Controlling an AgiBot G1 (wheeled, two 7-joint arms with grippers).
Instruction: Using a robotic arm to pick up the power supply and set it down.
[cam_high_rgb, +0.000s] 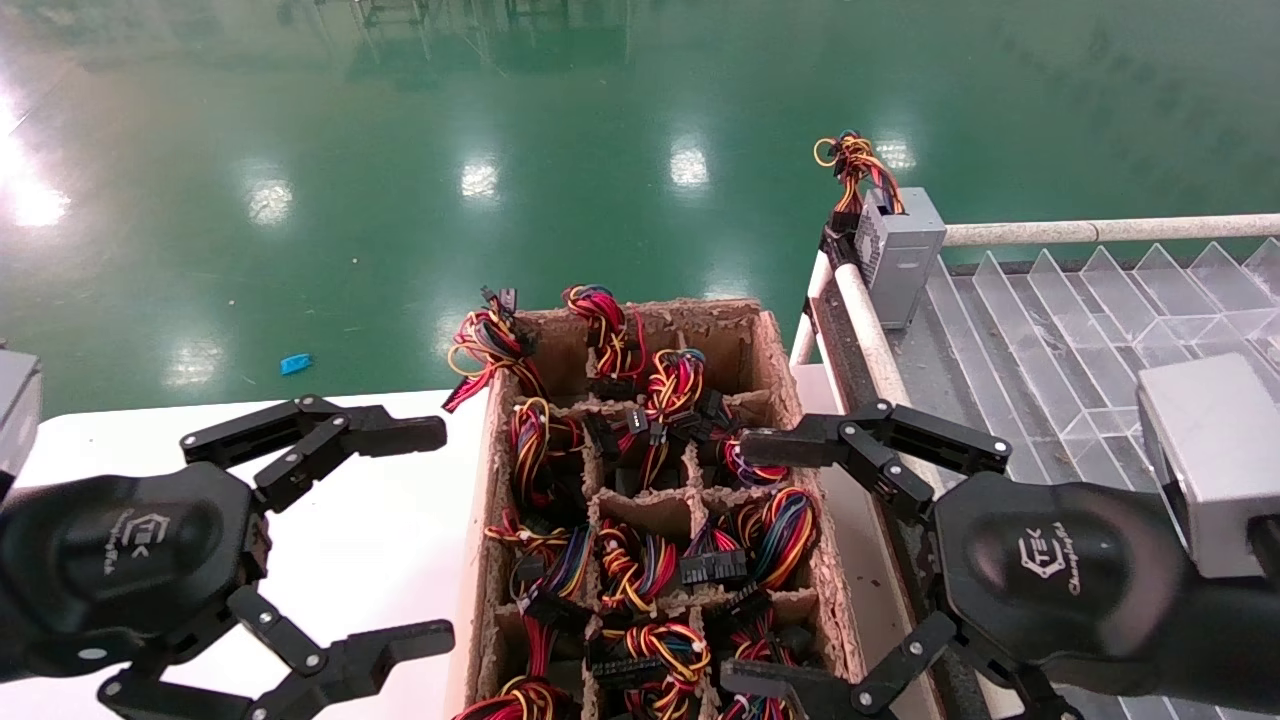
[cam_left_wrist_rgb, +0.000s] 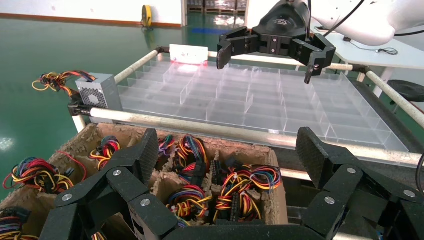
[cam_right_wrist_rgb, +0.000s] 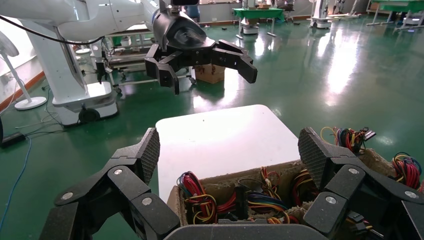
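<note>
From the head view, you have both grippers spread wide and holding nothing. Your left gripper (cam_high_rgb: 350, 530) hangs over the white table (cam_high_rgb: 400, 560), just beside the left wall of the cardboard tray (cam_high_rgb: 770, 350). Your right gripper (cam_high_rgb: 770, 570) hangs at the tray's right edge, its upper finger reaching over the right-hand compartments. The tray is packed with bundles of coloured wires (cam_high_rgb: 640, 570), in most compartments, so the boxes under them are mostly hidden. One power supply (cam_high_rgb: 897, 255) already stands upright at the far left corner of the clear divider rack (cam_high_rgb: 1100, 330), against its pale rail, wires sticking up. I judge that rack to be the set-down place, which would explain why the right arm sits between tray and rack.

In the left wrist view, your left gripper's fingers (cam_left_wrist_rgb: 140, 155) frame the tray (cam_left_wrist_rgb: 85, 137) from its table side. Beyond it lies the rack (cam_left_wrist_rgb: 260, 100), with the grey power supply (cam_left_wrist_rgb: 97, 92) at its corner nearest the tray. The right gripper (cam_left_wrist_rgb: 272, 47) shows farther off above the rack, fingers apart.

In the right wrist view, your right gripper's fingers (cam_right_wrist_rgb: 312, 155) straddle the tray's edge (cam_right_wrist_rgb: 230, 177), wires (cam_right_wrist_rgb: 200, 195) directly below. The white table (cam_right_wrist_rgb: 220, 135) lies past it, with the left gripper (cam_right_wrist_rgb: 200, 62) hovering above, also spread. You look set to reach down into a compartment; loose wires may snag.
</note>
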